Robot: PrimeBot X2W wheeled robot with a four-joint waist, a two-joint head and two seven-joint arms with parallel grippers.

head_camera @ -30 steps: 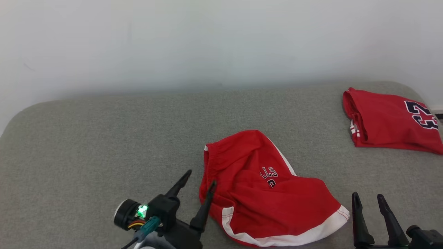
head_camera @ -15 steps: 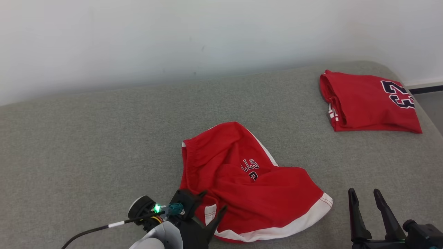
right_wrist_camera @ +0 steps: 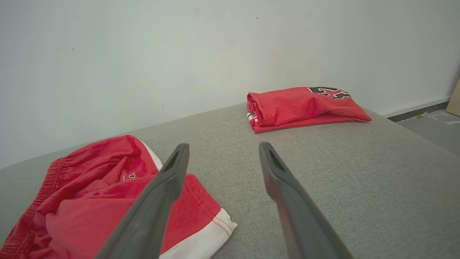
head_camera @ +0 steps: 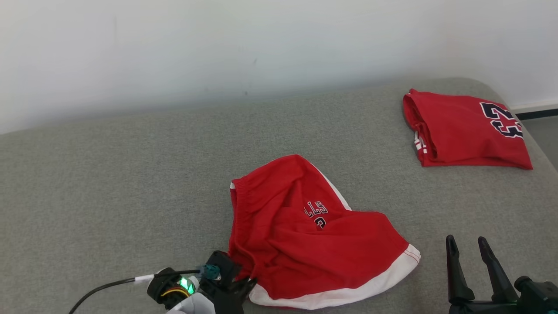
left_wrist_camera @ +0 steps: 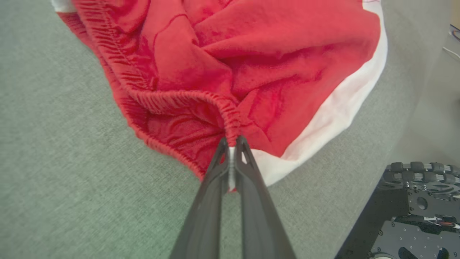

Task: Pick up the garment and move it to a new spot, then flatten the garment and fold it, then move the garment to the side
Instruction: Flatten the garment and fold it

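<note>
Crumpled red shorts [head_camera: 314, 235] with white trim and dark lettering lie on the grey cushioned surface [head_camera: 130, 174], near its front middle. My left gripper [head_camera: 244, 285] sits at their near left edge. In the left wrist view my left gripper [left_wrist_camera: 231, 145] is shut on the elastic waistband of the shorts [left_wrist_camera: 251, 64], pinching a fold of it. My right gripper [head_camera: 467, 244] stands open at the lower right, apart from the shorts. The right wrist view has the right gripper [right_wrist_camera: 222, 151] open over bare cushion, the shorts [right_wrist_camera: 97, 194] to its left.
A folded red jersey [head_camera: 466, 128] with a dark number lies at the back right corner of the surface; it is also the red jersey [right_wrist_camera: 302, 104] ahead in the right wrist view. A white wall [head_camera: 261, 43] rises behind. The robot's dark base [left_wrist_camera: 413, 212] is beside the cushion edge.
The head camera shifted after the first frame. My left gripper moved back toward the shorts' near left edge and closed on the waistband. The right gripper stayed open and nearly still.
</note>
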